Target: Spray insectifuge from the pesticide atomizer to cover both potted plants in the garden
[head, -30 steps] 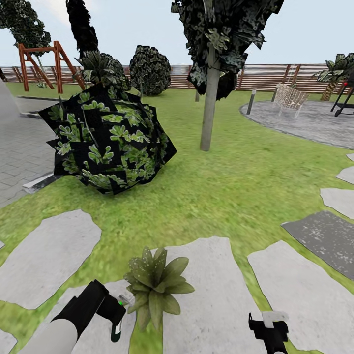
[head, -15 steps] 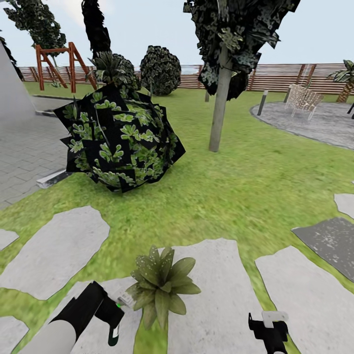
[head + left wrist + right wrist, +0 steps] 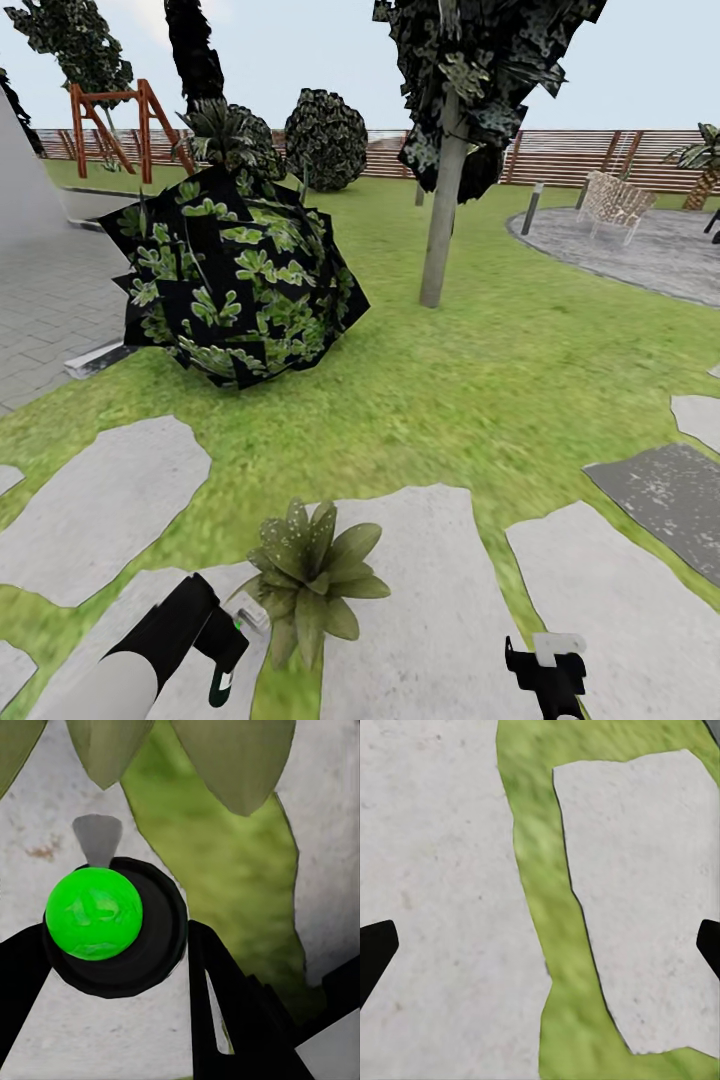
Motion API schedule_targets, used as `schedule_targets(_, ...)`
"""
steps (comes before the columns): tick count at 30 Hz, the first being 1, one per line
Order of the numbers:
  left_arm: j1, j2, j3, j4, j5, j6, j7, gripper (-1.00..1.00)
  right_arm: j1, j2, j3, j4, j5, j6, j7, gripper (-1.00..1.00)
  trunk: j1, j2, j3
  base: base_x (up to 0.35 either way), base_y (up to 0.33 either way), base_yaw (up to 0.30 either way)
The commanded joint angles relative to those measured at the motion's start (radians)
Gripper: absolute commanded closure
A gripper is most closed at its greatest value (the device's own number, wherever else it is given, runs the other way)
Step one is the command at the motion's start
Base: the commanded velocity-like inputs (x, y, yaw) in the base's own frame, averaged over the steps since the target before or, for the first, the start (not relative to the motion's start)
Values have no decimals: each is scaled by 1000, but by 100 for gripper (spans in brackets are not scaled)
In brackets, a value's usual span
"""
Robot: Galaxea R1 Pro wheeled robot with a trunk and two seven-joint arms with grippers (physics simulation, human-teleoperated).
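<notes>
Left gripper (image 3: 225, 640) is clamping the pesticide atomizer (image 3: 112, 926) round its body, nozzle aiming at the potted plant (image 3: 310, 580) just beside it; bottle likely light, rigid, slick, so mid-body grip suits; right gripper (image 3: 547, 672) is hanging wide open, empty.

Left arm: grey forearm with a black wrist section, extended forward and low. The left gripper (image 3: 232, 655) points downward, its black fingers (image 3: 225, 1020) closed around the slim dark spray bottle with a bright green head (image 3: 240, 625). Right arm: the black right gripper (image 3: 548, 672) sits low, fingers (image 3: 375, 952) spread wide apart, nothing between them.
</notes>
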Motion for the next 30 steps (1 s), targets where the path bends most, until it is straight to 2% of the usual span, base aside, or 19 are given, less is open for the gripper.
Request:
schedule_targets(1,0,0,4,-2,-6,4,-7,100,-1,0,8,1,1,0,-8,-100,0,0,-1,0,-5,37)
schedule_targets(10,0,-2,4,-1,-7,3,-7,100,-1,0,8,1,1,0,-8,-100,0,0,-1,0,-1,231)
schedule_targets(17,-9,-2,0,-9,-7,4,-13,100,-1,-1,8,1,1,0,-8,-100,0,0,-1,0,-20,36)
schedule_targets(18,-13,-2,-2,-9,-7,7,-15,100,-1,-1,8,1,1,0,-7,-100,0,0,-1,0,-2,2)
schedule_targets(20,-21,2,-34,-14,-4,64,-20,100,-1,0,8,1,1,0,-7,-100,0,0,-1,0,0,0)
schedule_targets(22,-33,7,-49,-15,-6,79,-42,100,-1,0,8,1,1,0,-7,-100,0,0,-1,0,0,0)
schedule_targets(24,-65,11,-60,-12,-15,86,-116,100,-1,0,8,1,1,0,-6,-100,0,0,-1,0,0,0)
schedule_targets(26,-85,10,-76,-10,-58,88,-200,100,-1,0,8,1,1,0,-6,-100,0,0,-1,0,0,0)
schedule_targets(29,-86,4,-81,-10,-119,88,-267,100,-1,0,8,1,1,0,-6,-100,0,0,-1,0,0,0)
schedule_targets(30,-85,3,-84,-10,-126,88,-273,100,-1,0,8,1,1,0,-6,-100,0,0,-1,0,0,0)
